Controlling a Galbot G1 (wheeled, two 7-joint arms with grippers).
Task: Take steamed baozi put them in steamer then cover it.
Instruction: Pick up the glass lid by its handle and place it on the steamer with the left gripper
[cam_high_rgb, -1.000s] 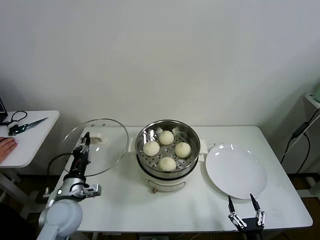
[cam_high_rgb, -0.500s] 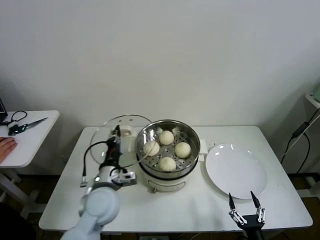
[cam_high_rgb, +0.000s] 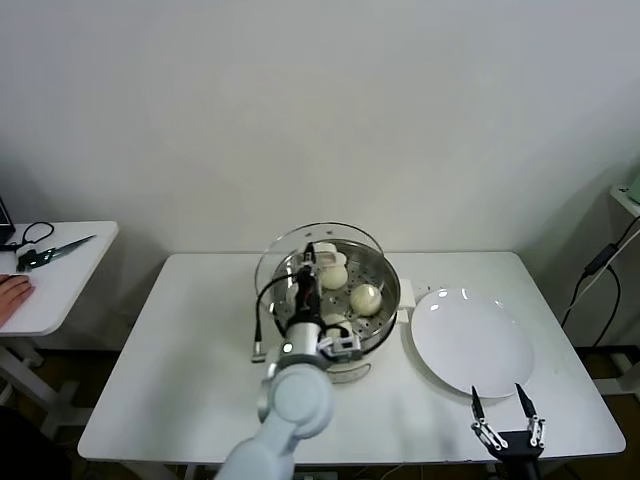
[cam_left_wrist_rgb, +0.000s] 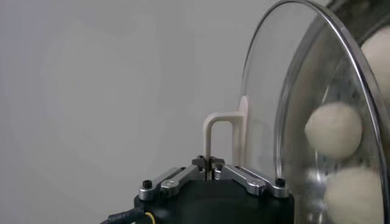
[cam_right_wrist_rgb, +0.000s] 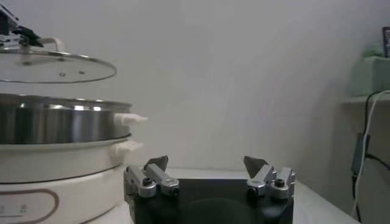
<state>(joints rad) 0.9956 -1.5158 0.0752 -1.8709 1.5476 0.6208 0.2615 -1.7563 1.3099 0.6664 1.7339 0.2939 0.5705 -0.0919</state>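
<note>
Left gripper (cam_high_rgb: 312, 252) is clamped tight on the cream-white rectangular handle (cam_left_wrist_rgb: 220, 137) of the round clear glass cover with metal rim (cam_high_rgb: 318, 262), holding it up over the round shiny stainless-steel steamer with cream-white base (cam_high_rgb: 384, 275). From the right wrist camera the cover (cam_right_wrist_rgb: 52, 66) sits level, clearly above the steamer rim (cam_right_wrist_rgb: 58, 119), with a gap between them, so not seated. It's offset a bit to the robot's left of the pot centre, rim overhanging the pot's left edge.

Small round cream-white steamed baozi (cam_high_rgb: 366, 298) are inside the steamer on the perforated tray. Two are plain in the head view; the left arm and lid block the rest, so I can't count all four. The left wrist camera shows two buns (cam_left_wrist_rgb: 333, 129) through the glass.

Right gripper (cam_high_rgb: 507, 418) is parked low at the near right edge of the white table (cam_high_rgb: 190, 390), jaws spread wide, nothing between them. It's just in front of the flat round white plate (cam_high_rgb: 470, 340), which lies right of the steamer, close to its side handle.

Side table on the far left carries scissors (cam_high_rgb: 55, 250); a person's hand (cam_high_rgb: 12, 293) rests on it.
</note>
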